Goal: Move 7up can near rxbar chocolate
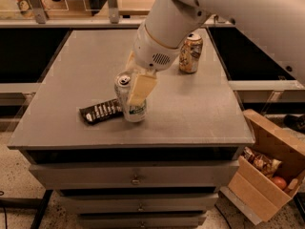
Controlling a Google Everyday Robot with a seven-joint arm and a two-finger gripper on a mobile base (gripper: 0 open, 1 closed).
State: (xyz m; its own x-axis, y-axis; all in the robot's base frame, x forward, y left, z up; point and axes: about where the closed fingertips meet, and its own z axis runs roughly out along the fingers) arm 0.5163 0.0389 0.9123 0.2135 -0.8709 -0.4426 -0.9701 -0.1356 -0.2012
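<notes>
The 7up can (134,110), silvery-white with green markings and a silver top, stands upright near the front of the grey cabinet top (190,109). My gripper (136,87) is shut on the 7up can, with a cream finger (140,89) down its front side. The rxbar chocolate (100,111), a flat black-brown bar with white lettering, lies just left of the can, its right end next to the can's base. The white arm reaches in from the upper right.
A gold-brown patterned can (190,54) stands at the back right of the top. An open cardboard box (262,168) with snacks sits on the floor at the right. Drawers (136,178) lie below the top's front edge.
</notes>
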